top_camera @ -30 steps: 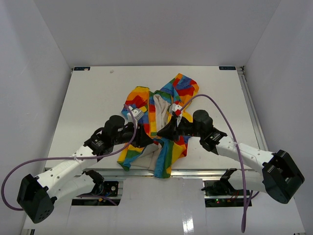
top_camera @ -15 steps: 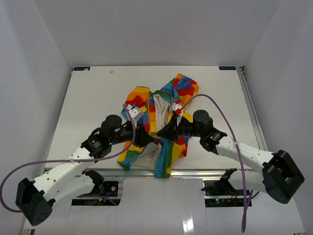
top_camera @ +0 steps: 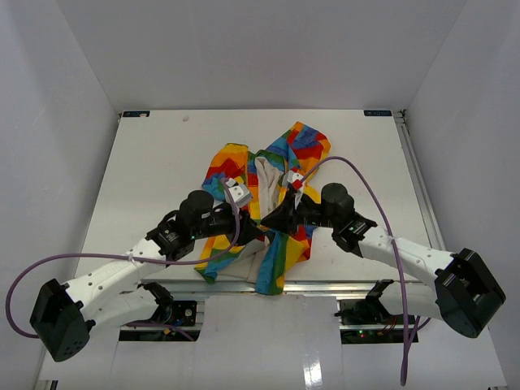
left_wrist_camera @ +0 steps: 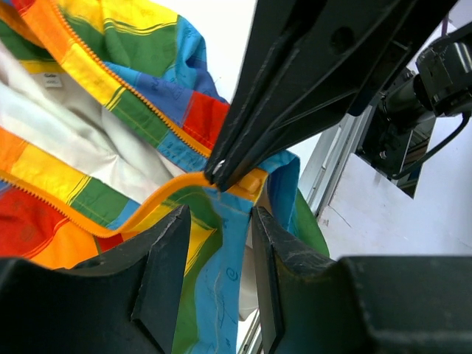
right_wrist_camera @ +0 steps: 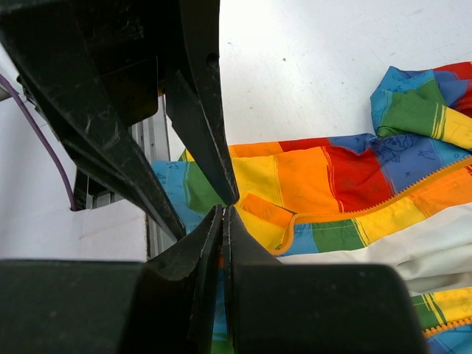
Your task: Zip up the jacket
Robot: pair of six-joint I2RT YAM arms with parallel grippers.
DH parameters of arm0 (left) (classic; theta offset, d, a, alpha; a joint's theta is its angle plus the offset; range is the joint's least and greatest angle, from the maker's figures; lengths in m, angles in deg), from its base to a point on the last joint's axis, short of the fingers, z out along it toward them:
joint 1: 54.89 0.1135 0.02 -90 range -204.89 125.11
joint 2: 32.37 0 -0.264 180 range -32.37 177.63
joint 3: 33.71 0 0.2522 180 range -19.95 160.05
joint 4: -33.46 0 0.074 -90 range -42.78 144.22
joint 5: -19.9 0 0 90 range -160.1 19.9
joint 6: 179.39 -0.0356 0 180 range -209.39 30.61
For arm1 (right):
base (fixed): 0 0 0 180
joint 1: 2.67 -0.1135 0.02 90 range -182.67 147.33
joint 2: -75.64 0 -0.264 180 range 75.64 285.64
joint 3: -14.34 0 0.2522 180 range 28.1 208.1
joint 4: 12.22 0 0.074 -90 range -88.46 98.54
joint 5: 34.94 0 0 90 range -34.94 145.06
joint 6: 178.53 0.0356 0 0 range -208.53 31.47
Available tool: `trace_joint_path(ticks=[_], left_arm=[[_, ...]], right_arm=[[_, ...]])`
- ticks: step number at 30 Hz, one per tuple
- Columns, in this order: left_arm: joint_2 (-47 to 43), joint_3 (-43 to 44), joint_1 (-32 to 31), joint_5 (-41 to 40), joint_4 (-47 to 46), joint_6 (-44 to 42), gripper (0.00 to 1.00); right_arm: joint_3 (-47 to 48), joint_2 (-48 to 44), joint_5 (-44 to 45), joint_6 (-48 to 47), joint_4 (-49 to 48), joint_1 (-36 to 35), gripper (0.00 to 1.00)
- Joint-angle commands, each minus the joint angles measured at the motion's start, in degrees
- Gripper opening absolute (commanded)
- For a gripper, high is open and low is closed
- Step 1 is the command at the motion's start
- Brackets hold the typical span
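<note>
The rainbow patchwork jacket [top_camera: 276, 158] lies open on the white table [top_camera: 146, 162], white lining up, with its hem hanging over the near edge. My right gripper [top_camera: 270, 221] is shut on the jacket's orange bottom edge near the zipper; its closed tips [right_wrist_camera: 223, 210] pinch the fabric [right_wrist_camera: 324, 177]. My left gripper [top_camera: 258, 233] is open right beside it, and its fingers [left_wrist_camera: 181, 221] straddle a hanging blue fold of the jacket [left_wrist_camera: 221, 251] just under the right gripper's tips. The yellow zipper teeth [left_wrist_camera: 110, 81] run up both open front edges.
The aluminium rail [top_camera: 325, 284] marks the table's near edge under the hanging hem. Purple cables [top_camera: 374, 195] loop over both arms. White walls close in the left, right and back. The two grippers' fingers almost touch.
My left gripper has moved right, in under the right gripper's tips at the jacket's bottom edge. The right arm and the jacket have hardly moved.
</note>
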Motion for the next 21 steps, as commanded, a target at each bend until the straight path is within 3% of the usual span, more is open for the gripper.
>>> trace_joint_path(ticks=[1, 13, 15, 20, 21], left_arm=[[0.72, -0.47, -2.03, -0.79, -3.24, -2.47, 0.5], [1.26, -0.67, -3.74, -4.13, -3.07, -3.16, 0.51], [1.78, -0.37, -3.82, -4.15, -2.93, -3.18, 0.43], [2.63, 0.23, -3.83, -4.49, -2.19, -2.84, 0.01], [2.33, 0.14, -3.87, -4.92, -2.04, -2.45, 0.0]], right_arm=[[0.17, -0.01, 0.27, 1.31, -3.43, -0.22, 0.08], [0.69, 0.65, 0.59, 1.36, -2.95, -0.22, 0.08], [0.7, 0.55, 0.5, 1.44, -2.87, -0.22, 0.08], [0.27, -0.11, 1.07, 1.53, -2.87, -0.22, 0.08], [-0.24, -0.3, 1.53, 1.87, -3.29, -0.22, 0.08]])
